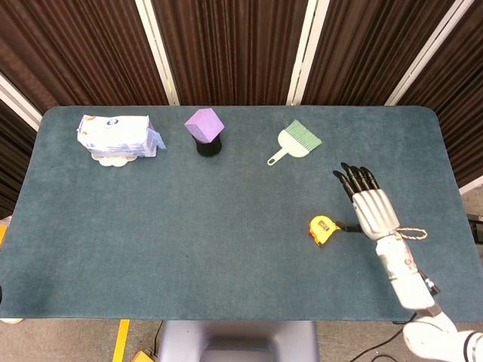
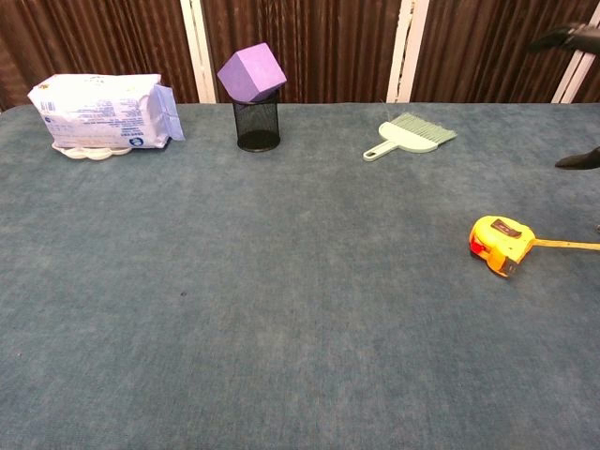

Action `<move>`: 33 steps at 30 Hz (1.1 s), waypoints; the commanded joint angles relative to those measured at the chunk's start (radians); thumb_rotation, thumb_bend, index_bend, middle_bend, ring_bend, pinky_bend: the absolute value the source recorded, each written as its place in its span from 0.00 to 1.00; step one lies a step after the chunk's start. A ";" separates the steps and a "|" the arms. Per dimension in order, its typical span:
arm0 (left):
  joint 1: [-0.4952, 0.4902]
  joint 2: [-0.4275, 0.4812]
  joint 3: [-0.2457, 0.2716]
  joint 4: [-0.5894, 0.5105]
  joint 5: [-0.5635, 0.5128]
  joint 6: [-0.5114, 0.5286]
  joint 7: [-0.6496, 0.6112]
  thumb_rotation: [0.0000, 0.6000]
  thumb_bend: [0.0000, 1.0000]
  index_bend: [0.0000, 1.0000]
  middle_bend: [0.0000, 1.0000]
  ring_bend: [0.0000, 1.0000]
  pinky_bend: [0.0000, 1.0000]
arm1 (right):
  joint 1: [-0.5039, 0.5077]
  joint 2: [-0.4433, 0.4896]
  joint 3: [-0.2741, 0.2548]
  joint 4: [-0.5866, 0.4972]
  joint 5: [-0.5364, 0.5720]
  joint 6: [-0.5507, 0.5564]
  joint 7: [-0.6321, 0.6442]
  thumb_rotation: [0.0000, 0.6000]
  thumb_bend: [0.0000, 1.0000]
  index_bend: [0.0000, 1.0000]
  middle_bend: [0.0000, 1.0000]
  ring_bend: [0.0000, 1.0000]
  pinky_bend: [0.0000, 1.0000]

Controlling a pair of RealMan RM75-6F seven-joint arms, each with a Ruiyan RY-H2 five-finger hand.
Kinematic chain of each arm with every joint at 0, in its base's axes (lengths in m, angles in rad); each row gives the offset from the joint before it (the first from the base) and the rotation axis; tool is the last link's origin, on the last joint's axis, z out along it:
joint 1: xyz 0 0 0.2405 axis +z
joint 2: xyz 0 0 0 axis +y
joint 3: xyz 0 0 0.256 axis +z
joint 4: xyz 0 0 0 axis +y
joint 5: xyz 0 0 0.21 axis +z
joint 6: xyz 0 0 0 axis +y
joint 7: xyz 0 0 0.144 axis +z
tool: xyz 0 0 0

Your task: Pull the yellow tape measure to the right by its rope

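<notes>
The yellow tape measure point(image 1: 321, 229) point(image 2: 500, 245) lies on the teal table, right of centre. Its yellow strap point(image 2: 567, 245) runs right toward a knotted rope point(image 1: 411, 234) that rests slack on the cloth. My right hand point(image 1: 371, 204) hovers above the strap just right of the tape measure, fingers straight and spread, holding nothing. In the chest view only dark fingertips point(image 2: 578, 159) show at the right edge. The hand covers part of the strap. My left hand is out of sight.
A green dustpan brush point(image 1: 295, 141) lies behind the tape measure. A purple cube point(image 1: 204, 124) sits on a black mesh cup point(image 2: 257, 126) at the back centre. A white wipes pack point(image 1: 117, 136) is at the back left. The table's right edge point(image 1: 450, 173) is near my arm.
</notes>
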 commanded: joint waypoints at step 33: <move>-0.021 0.001 0.025 0.025 0.067 -0.014 -0.006 1.00 0.47 0.04 0.00 0.00 0.15 | -0.327 0.041 -0.114 0.167 -0.078 0.267 0.125 1.00 0.21 0.24 0.08 0.05 0.00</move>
